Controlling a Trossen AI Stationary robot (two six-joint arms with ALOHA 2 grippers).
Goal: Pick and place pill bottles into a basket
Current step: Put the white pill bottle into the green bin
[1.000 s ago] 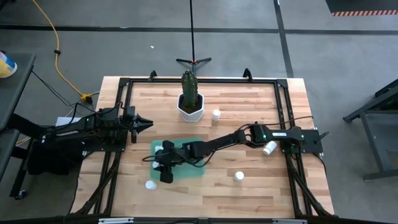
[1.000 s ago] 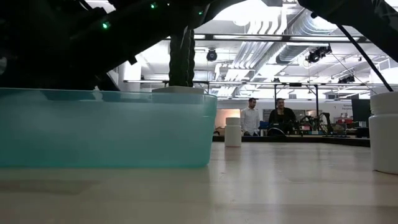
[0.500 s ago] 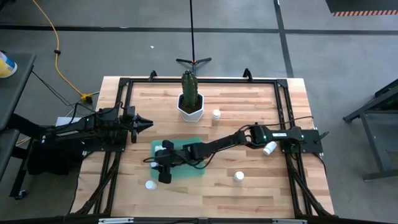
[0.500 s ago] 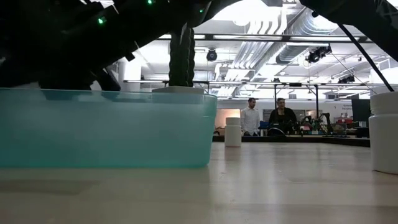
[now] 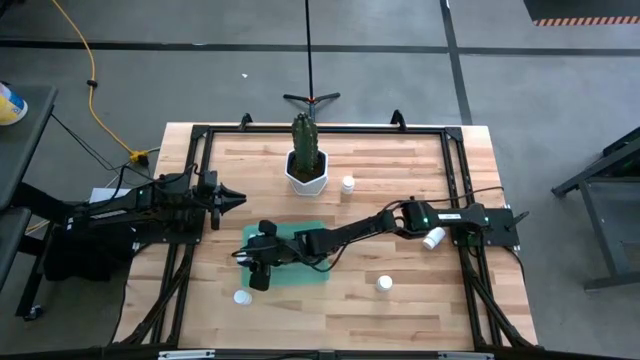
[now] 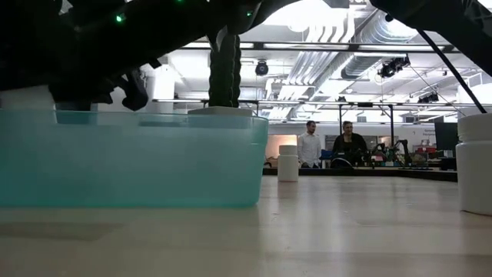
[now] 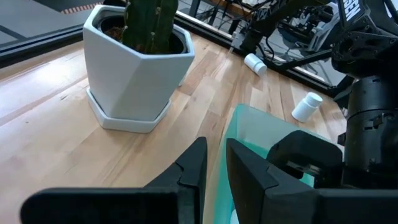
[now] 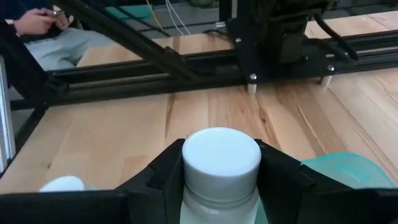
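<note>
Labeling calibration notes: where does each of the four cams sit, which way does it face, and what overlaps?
High: overhead, straight down on the table; both arms in full.
Low: tabletop height, level across basket into room; arms dark overhead.
Left wrist: on the waiting left arm, past left gripper toward plant pot.
Right wrist: on the right arm; right gripper clamps a pill bottle over the basket's left end.
Shared: both wrist views show the basket.
</note>
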